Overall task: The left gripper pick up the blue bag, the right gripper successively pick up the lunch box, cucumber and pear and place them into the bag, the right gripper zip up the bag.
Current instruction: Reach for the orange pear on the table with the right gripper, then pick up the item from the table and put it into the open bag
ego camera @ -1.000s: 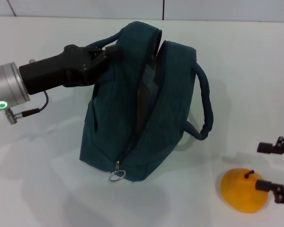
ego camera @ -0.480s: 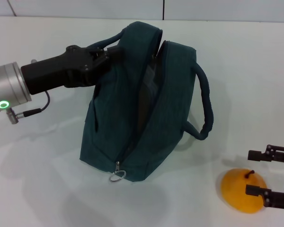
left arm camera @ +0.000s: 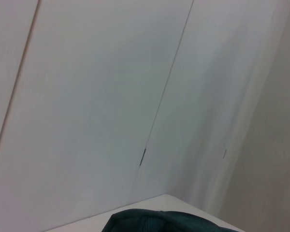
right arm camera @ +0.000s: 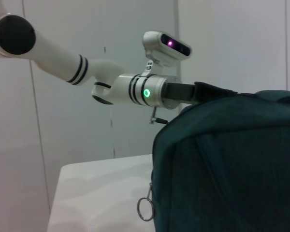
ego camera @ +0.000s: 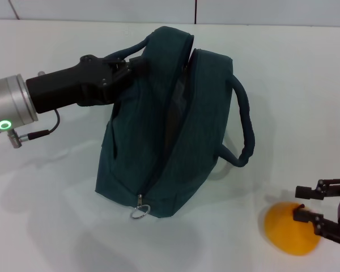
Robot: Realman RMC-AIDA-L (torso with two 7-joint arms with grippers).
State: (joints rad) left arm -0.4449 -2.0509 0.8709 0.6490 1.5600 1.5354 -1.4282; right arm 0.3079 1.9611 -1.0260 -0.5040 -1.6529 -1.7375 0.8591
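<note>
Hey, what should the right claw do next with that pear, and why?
Probably close on the pear and lift it. The right claw sits open at the fruit, fingers straddling its top, while the left claw holds the blue bag up by the fabric of its side with its zipper open, ready to receive it.

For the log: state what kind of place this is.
Probably a robot test or lab bench rather than a home: a bare white table against plain white panelled walls, with only a blue bag and a pear laid out.
</note>
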